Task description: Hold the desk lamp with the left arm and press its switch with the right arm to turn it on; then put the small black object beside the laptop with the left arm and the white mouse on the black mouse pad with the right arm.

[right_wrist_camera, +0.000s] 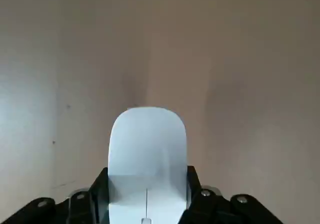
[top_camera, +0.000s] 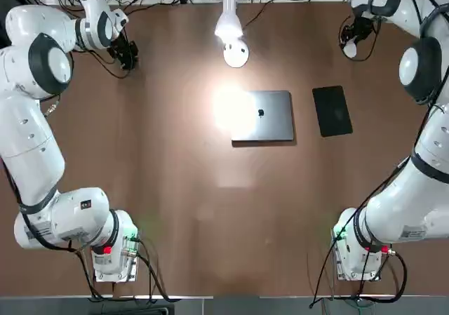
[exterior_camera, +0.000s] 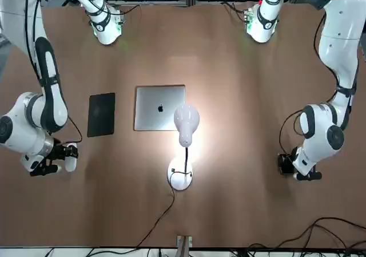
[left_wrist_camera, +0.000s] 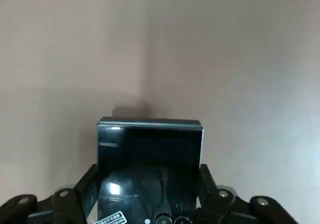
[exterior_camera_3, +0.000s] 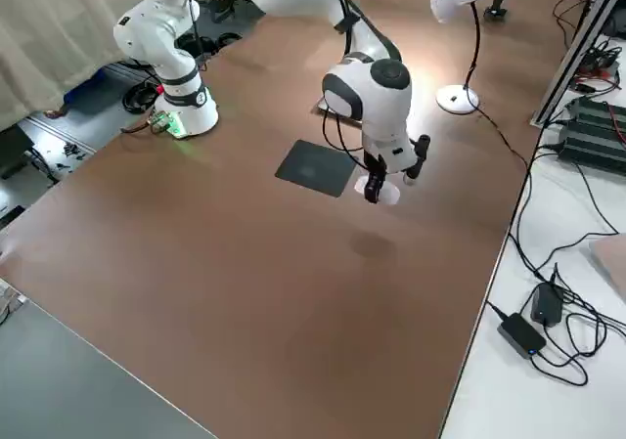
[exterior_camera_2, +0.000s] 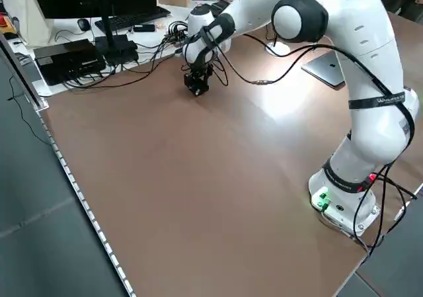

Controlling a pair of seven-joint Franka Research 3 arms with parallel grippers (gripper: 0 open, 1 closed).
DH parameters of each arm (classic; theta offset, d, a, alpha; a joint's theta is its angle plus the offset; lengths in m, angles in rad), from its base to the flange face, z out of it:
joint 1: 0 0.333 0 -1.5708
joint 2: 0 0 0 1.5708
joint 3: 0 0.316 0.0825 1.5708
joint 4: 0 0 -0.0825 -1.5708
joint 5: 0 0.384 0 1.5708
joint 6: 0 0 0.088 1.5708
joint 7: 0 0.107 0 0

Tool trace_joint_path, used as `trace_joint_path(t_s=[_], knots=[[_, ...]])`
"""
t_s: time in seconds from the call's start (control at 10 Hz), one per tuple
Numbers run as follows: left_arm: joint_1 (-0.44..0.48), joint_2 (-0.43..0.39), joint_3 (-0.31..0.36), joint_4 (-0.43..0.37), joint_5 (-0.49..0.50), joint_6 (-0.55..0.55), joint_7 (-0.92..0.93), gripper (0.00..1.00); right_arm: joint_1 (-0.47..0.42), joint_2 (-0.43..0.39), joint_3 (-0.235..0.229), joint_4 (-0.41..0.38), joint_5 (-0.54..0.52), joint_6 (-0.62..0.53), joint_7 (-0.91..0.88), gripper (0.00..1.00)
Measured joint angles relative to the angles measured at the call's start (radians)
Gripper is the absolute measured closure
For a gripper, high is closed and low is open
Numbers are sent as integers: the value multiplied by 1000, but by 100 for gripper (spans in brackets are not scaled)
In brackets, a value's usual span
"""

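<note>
Both arms reach far out. The left claw (top_camera: 128, 55) grasps the small black object (left_wrist_camera: 150, 154) at the surface's far left; the right claw (top_camera: 351, 43) grasps the white mouse (right_wrist_camera: 146, 156) at far right.

a brown table (top_camera: 175, 210) bears everything; past its far edge lie tangled cables (exterior_camera_2: 142, 42), a keyboard (exterior_camera_2: 135, 18) and black boxes (exterior_camera_2: 66, 57) (side bench).

small black object (left_wrist_camera: 150, 159): near end cut off by the picture's edge — the yellowish mark cannot be made out
white mouse (right_wrist_camera: 146, 159): near end cut off, sides hidden behind the fingers (right_wrist_camera: 97, 194)
</note>
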Motion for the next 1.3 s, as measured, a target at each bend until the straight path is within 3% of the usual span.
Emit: trace_joint_path(t_s=[0.2, 0.6, 1.0, 1.3], knots=[[-59, -123, -7, -126, 0, -2, -103, 19, 38, -57, 1, -121, 0, 73, 15, 37], [-237, -299, -55, -356, 0, -2, -367, 19, 95, -230, 3, -472, 0, 265, 43, 37], [-466, -275, -73, -391, 0, 65, -648, 19, 98, -280, 4, -701, 0, 473, 44, 37], [-587, -225, -73, -391, 0, 143, -749, 19, 104, -280, 5, -759, 0, 515, 45, 37]])
